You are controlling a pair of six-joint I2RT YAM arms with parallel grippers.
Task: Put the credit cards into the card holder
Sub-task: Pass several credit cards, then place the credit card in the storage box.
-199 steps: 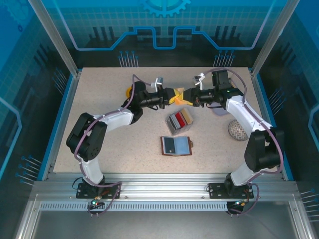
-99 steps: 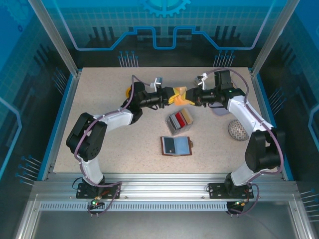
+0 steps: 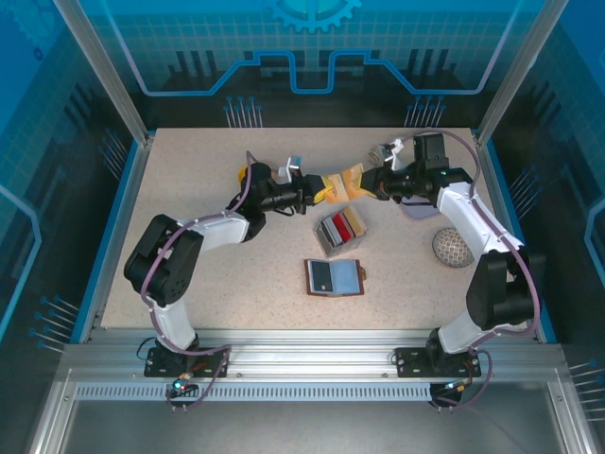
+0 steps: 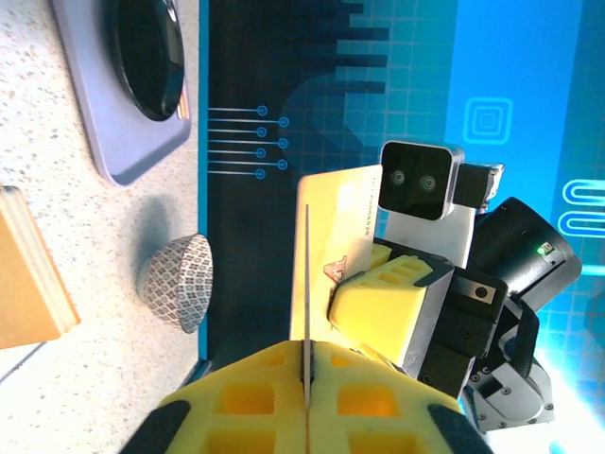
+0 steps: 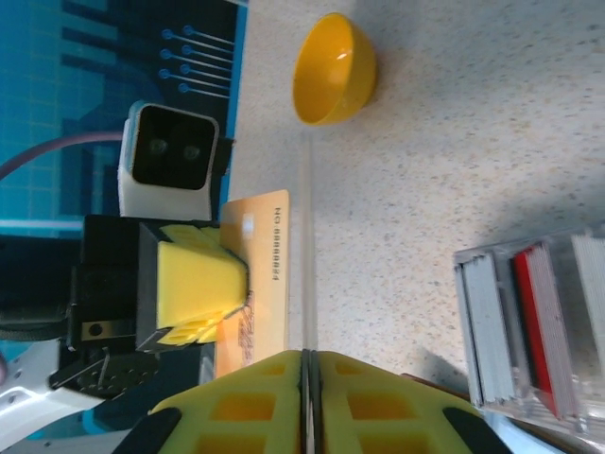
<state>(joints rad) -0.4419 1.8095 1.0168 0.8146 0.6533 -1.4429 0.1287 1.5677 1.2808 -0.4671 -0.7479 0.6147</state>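
The card holder [image 3: 335,277] is lying open on the table [image 3: 246,284], closest to the arm bases. Just behind it, the clear box [image 3: 322,242] is sitting with red and grey cards [image 3: 337,227] standing in it. Farther back, the two claws are meeting tip to tip above the table. The left claw [image 3: 323,189] is squeezing tight on a tan card [image 5: 257,284]. The right claw [image 3: 367,182] is pinching a pale card [image 4: 338,213], with its fingers almost touching. The two cards are sitting right beside each other. A yellow bowl [image 3: 245,174] is resting on the far side of the left arm.
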